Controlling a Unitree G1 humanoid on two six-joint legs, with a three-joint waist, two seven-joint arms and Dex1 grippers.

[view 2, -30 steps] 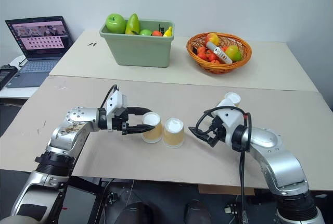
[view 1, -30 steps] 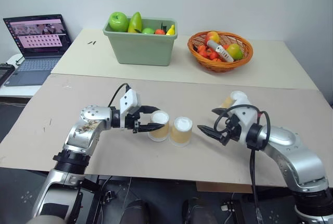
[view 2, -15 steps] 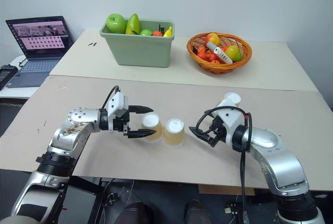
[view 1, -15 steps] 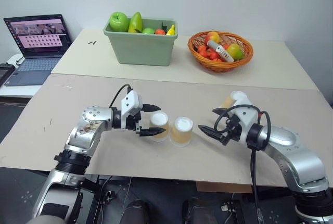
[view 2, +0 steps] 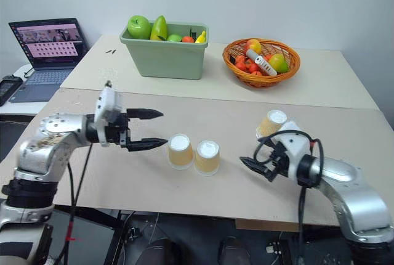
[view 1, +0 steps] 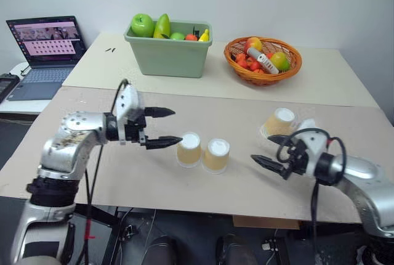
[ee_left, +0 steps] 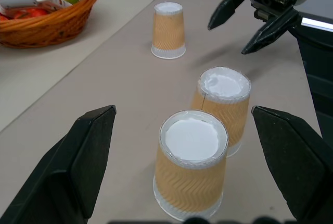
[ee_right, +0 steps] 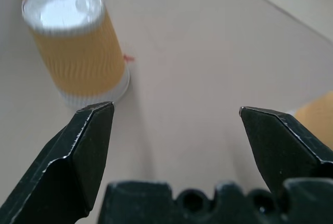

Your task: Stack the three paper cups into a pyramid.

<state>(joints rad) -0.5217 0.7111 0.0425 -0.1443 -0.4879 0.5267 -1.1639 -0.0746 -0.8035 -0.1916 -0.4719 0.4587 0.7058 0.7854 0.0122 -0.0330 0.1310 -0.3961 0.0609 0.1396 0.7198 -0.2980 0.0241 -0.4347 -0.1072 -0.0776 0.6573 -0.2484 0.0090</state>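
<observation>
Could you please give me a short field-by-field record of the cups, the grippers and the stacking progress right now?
base cups: two paper cups, upside down, side by side near the table's front
third cup: standing apart, behind the right gripper
left gripper: open, holding nothing, beside the base pair
right gripper: open, holding nothing
pyramid: base pair set, top cup not yet placed
background: green bin, orange basket, laptop

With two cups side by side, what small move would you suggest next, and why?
Probably swing the right gripper back toward the third cup. That cup stands alone, upside down, apart from the base pair, and both grippers are open and empty; the right one is nearer.
</observation>
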